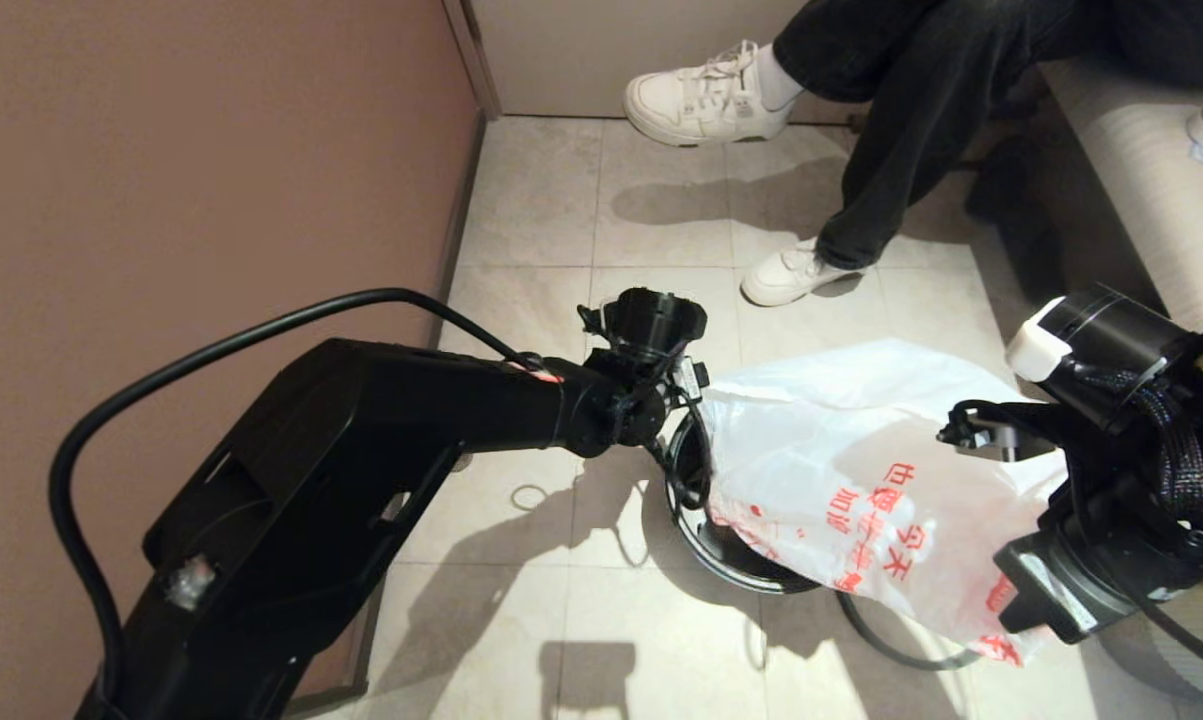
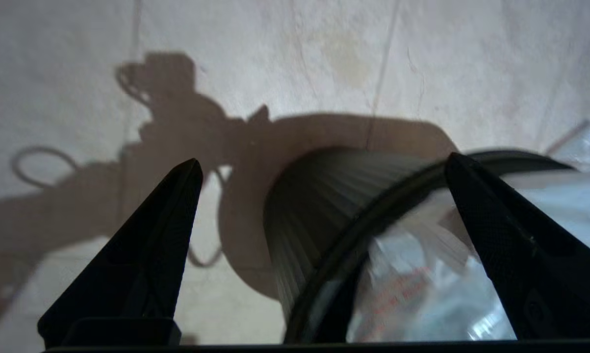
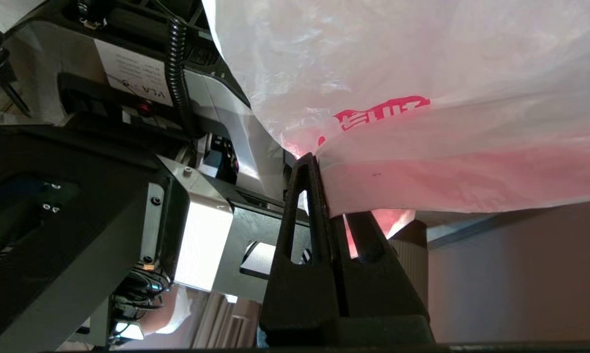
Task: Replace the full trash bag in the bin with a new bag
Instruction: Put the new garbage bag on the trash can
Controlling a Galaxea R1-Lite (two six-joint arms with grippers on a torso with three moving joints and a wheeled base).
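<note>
Flimsy, slippery new bag (image 1: 841, 470), right gripper (image 3: 324, 196) clenched on its edge; left gripper (image 2: 319, 166) released, bin (image 1: 696, 500) rim's 9 o'clock.

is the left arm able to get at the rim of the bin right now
Probably yes. The left gripper is open, one finger on each side of the bin rim, with nothing between. The bag, pinched by the right gripper, drapes over the far side.

Home-like room: tiled floor (image 1: 561, 620), sofa (image 1: 1141, 190)
</note>
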